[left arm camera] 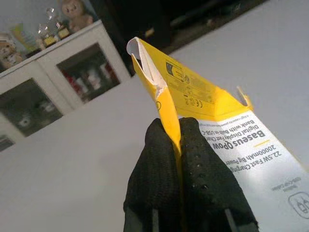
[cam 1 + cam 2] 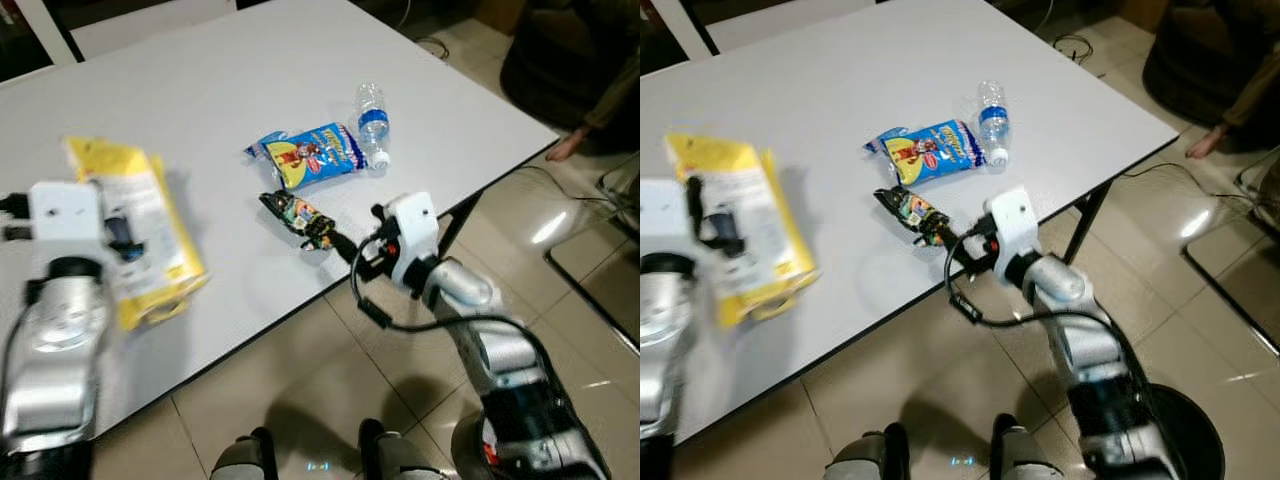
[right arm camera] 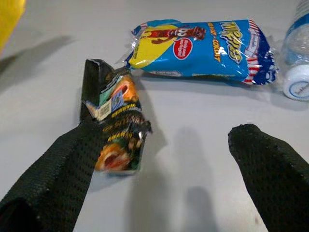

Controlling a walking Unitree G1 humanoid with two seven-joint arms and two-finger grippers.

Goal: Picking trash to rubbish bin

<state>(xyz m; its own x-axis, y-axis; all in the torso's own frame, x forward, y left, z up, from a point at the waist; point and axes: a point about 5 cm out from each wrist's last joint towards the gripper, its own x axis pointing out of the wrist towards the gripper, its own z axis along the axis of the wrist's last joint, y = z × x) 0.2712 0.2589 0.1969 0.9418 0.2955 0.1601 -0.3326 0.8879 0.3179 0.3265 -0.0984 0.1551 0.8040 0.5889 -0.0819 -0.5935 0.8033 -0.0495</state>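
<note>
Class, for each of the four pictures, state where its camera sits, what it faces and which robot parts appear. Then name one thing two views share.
Left eye view: head, looking down at the white table; both silver arms, feet.
Right eye view: same, slightly shifted.
Left wrist view: along shut jaws of the left gripper pinching the yellow package.
Right wrist view: along open jaws of the right gripper, one finger against the dark wrapper.
Shared: blue snack bag, in eye views and the right wrist view.

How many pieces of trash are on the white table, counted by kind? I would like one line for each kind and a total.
Snack wrappers: 2, the blue packet and the dark wrapper
Plastic bottles: 1, the bottle
Cardboard boxes: 1, the yellow box, pinched by the left gripper
Total: 4
</note>
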